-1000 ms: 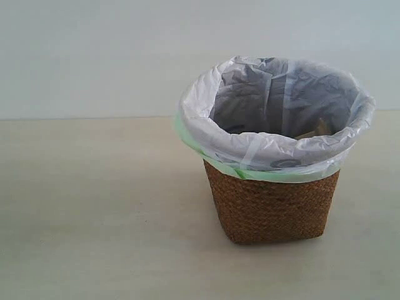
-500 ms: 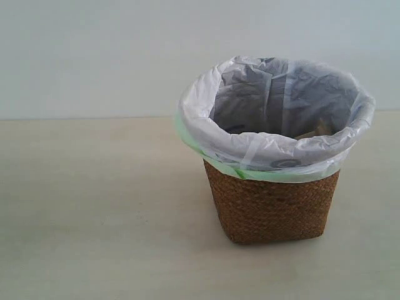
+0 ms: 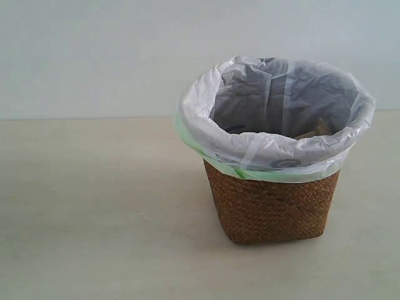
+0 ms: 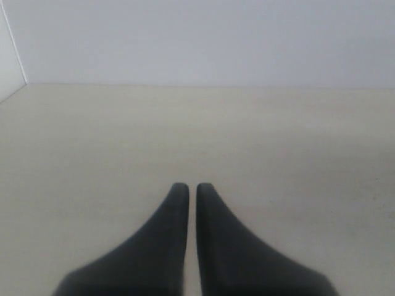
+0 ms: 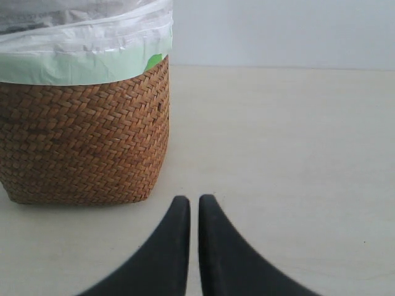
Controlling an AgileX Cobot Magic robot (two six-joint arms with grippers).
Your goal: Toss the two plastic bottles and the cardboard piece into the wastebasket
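Two grippers, neither carrying anything, frame the scene. On the left, the left gripper (image 4: 192, 185) is clenched, with only a thin slit between its dark fingers and nothing in it, pointing out over bare table (image 4: 92, 142). Moving right across the exterior view, no bottle or cardboard lies on the part of the table that shows. The wastebasket (image 3: 272, 209) stands upright, right of centre, its white liner (image 3: 250, 153) folded over the rim with a green edge. Inside, low against the right side of the liner, a beige corner peeks out, likely the cardboard piece (image 3: 316, 129). The two plastic bottles appear in no view, and whether they lie deeper in the wastebasket cannot be told. Farthest right, the right gripper (image 5: 194, 198) is likewise clenched on nothing, well above the table and near the woven side. Judged from this, the throwing looks finished or nearly so, with both arms idle. The next move calls only for confirming that the bottles are inside. If one is missing, it must first be found, and a gripper released before reaching for it.
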